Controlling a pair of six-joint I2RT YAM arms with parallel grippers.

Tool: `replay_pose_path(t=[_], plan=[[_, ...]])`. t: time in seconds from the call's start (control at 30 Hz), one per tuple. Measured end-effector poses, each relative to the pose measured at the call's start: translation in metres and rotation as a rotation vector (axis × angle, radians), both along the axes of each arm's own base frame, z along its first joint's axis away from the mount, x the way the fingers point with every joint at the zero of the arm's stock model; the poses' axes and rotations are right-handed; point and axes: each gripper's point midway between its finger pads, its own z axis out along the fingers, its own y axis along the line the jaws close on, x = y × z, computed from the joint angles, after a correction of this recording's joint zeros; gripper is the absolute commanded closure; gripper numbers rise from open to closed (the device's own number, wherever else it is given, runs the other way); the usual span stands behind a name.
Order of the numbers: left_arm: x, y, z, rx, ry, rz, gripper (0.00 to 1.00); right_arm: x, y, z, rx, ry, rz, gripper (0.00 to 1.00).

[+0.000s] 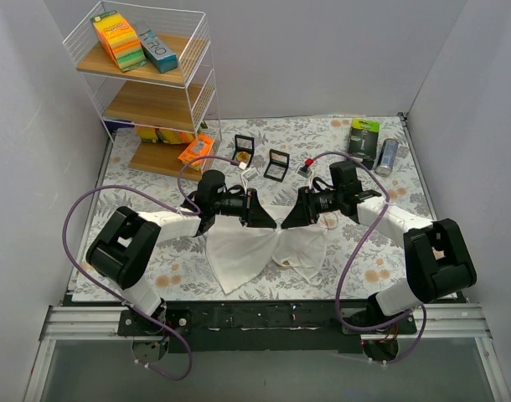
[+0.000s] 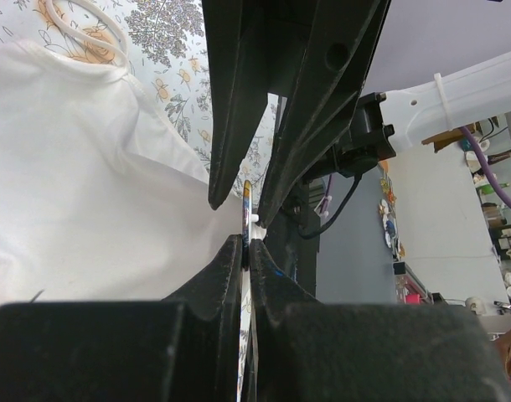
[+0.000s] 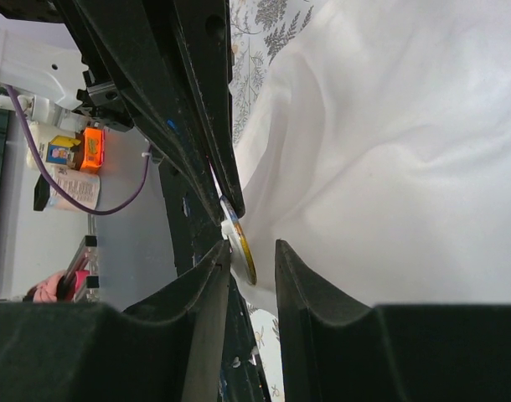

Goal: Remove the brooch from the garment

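Mid-removal, by the look of it: left hand (image 2: pixel 247 244) is pinched tight on the brooch (image 2: pixel 246 201), edge-on at the garment (image 2: pixel 88 184) fold, while right hand (image 3: pixel 254 251) sits narrowly parted around it. Next, I'd say, right grips cloth while left pulls away

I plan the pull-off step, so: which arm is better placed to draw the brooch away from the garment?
Left. Its wrist view shows the left gripper shut on the thin edge of the brooch. The right gripper is open, with the brooch only beside one finger; it could rather steady the garment.
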Motion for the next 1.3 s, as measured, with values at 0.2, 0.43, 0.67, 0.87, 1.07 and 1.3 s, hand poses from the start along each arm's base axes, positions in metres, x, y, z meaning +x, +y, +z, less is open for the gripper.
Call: replay_pose_path(t=[0.2, 0.43, 0.67, 0.87, 1.07, 1.3], plan=[[0.0, 0.0, -0.003, 0.005, 0.007, 0.0, 1.0, 0.0, 0.0, -0.004, -0.006, 0.011, 0.0, 0.67], [0.001, 0.0, -0.005, 0.011, 0.007, 0.003, 1.0, 0.003, 0.003, -0.01, -0.029, 0.021, -0.003, 0.68], [0.007, 0.0, -0.009, 0.034, -0.01, 0.023, 1.0, 0.01, 0.005, -0.016, -0.082, 0.013, -0.022, 0.67], [0.013, 0.0, -0.015, 0.065, -0.045, 0.039, 1.0, 0.015, 0.008, -0.02, -0.135, -0.033, -0.021, 0.66], [0.012, -0.002, -0.015, 0.069, -0.05, 0.039, 1.0, 0.011, 0.009, -0.028, -0.178, -0.055, -0.016, 0.55], [0.011, -0.009, -0.012, 0.079, -0.11, 0.004, 1.0, 0.001, 0.005, -0.023, -0.196, -0.187, 0.052, 0.44]])
